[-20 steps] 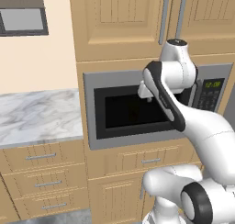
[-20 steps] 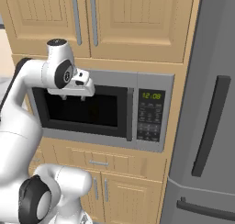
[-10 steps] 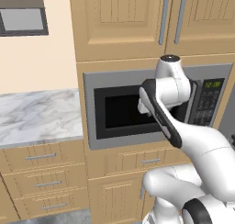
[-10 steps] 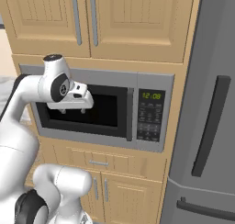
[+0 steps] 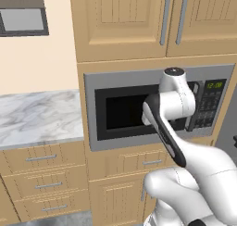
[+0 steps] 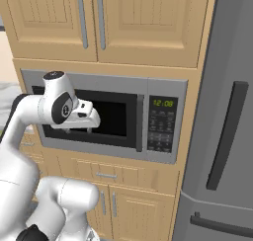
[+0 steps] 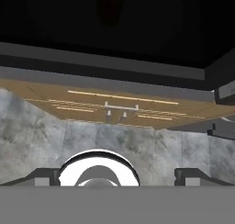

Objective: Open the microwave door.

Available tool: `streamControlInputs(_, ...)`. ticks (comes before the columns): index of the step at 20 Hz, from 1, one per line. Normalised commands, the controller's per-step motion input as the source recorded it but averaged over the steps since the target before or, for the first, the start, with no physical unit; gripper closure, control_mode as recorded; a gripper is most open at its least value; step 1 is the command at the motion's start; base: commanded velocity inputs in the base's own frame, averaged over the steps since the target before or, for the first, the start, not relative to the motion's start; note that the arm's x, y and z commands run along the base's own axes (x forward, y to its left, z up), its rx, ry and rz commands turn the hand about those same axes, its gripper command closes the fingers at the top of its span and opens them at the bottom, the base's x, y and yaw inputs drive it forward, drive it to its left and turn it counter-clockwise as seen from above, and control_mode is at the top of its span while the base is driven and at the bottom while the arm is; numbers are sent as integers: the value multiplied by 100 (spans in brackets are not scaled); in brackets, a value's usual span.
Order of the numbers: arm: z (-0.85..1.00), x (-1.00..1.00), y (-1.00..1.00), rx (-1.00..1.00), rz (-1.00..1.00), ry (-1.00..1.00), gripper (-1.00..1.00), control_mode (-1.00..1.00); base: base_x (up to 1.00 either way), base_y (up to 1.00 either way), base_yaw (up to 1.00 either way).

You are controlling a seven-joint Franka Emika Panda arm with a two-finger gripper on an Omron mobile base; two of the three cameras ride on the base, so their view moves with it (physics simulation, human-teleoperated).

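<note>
The microwave door (image 6: 94, 119) is shut, flush in the grey face of the microwave (image 6: 106, 82), which is built into the tan cabinet wall between the upper cupboards and the drawer below. Its dark vertical bar handle (image 6: 139, 122) stands at the door's right edge, just left of the keypad panel (image 6: 162, 124) with the green display. A door hung this way would swing out from that handle side, so the handle is the part to catch.

The hand (image 6: 88, 129) hangs in front of the black window, in the left half of the door, pointing down. The handle lies well off to its right, at about the same height. The glass sits well behind it, not touching. The fingertips (image 7: 45, 176) stand wide apart with nothing between them, which suits a reach toward a bar not yet taken.

From the hand's own camera, the dark window fills the far side, then the grey lower frame of the door, then the wooden drawer front (image 7: 119, 109) with its small pull, then the floor below the hand.

To the hand's far right stands the fridge (image 6: 227, 136); to its left, the marble countertop (image 5: 37, 116).

My judgement: the approach is under way, the grasp not yet made.
</note>
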Motion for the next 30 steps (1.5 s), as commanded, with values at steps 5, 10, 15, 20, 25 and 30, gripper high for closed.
streamControlInputs(5, -1, -40, -17, 0, 0, 0, -100, -100, 0, 0, 0)
streamControlInputs(10, 0, -7, -30, 0, 0, -2, -100, -100, 0, 0, 0)
streamControlInputs(15, 0, -1, -13, 1, 0, -8, -100, -100, 0, 0, 0)
streamControlInputs(20, 0, 0, 0, 0, 0, 0, -100, -100, 0, 0, 0)
streamControlInputs(25, 0, -4, -2, 0, 0, 0, -100, -100, 0, 0, 0)
streamControlInputs(30, -2, -6, -3, 0, 0, 0, -100, 100, -22, -24, 0)
